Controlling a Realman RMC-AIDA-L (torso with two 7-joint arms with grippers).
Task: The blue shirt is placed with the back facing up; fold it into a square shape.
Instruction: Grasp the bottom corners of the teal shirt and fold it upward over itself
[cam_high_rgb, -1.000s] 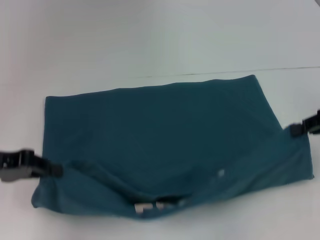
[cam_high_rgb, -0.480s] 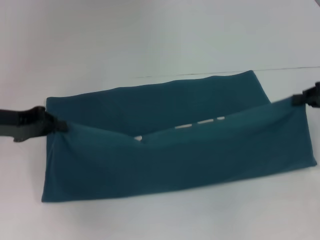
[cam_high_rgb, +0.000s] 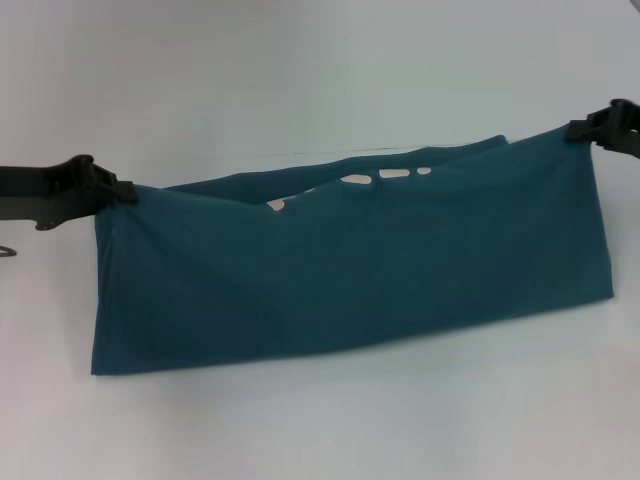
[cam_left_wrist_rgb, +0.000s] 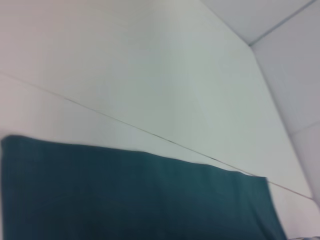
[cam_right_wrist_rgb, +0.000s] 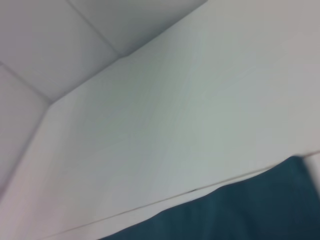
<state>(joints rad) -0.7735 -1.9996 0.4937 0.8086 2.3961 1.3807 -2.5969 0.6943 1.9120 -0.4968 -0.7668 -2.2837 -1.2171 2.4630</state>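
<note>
A: Both grippers have risen since the earlier frames, carrying the near edge of the blue shirt (cam_high_rgb: 350, 270) up and toward the far edge.

B: State of the left gripper (cam_high_rgb: 122, 192)?

A: Closed, pinching the shirt's left corner. The cloth hangs directly below and to the inside of its fingertips.

B: And the right gripper (cam_high_rgb: 580, 129)?

A: Clamped on the right corner, slightly higher. The shirt is stretched between the two grippers, its lower fold resting on the white table (cam_high_rgb: 320, 430). White lettering (cam_high_rgb: 385, 177) shows just behind the raised edge, between the grippers.
</note>
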